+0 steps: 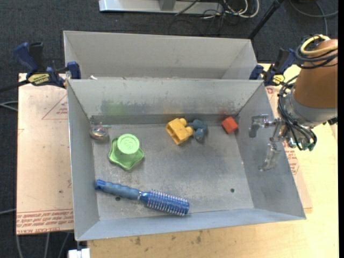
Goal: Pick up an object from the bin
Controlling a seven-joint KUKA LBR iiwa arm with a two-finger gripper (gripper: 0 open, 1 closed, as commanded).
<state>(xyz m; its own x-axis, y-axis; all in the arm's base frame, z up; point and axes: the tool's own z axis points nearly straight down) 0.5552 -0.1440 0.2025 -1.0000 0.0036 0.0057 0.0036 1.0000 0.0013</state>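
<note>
Hovering over the bin (161,98)'s right wall, your gripper (262,147) looks spread apart, tho view's poor; nothing betw. fingers, red block (229,124) nearby.

On the floor of the bin (215,171) a blue hairbrush (144,196) lies slantwise near the front wall, with its bristle head to the right. Behind it, a green round plastic toy (127,151) sits near a small silvery round thing (99,133) in the back left corner. Along the back wall a yellow toy block (179,130) touches a grey-blue lump (199,130), and an orange-red cube (230,124) stands apart to their right
</note>
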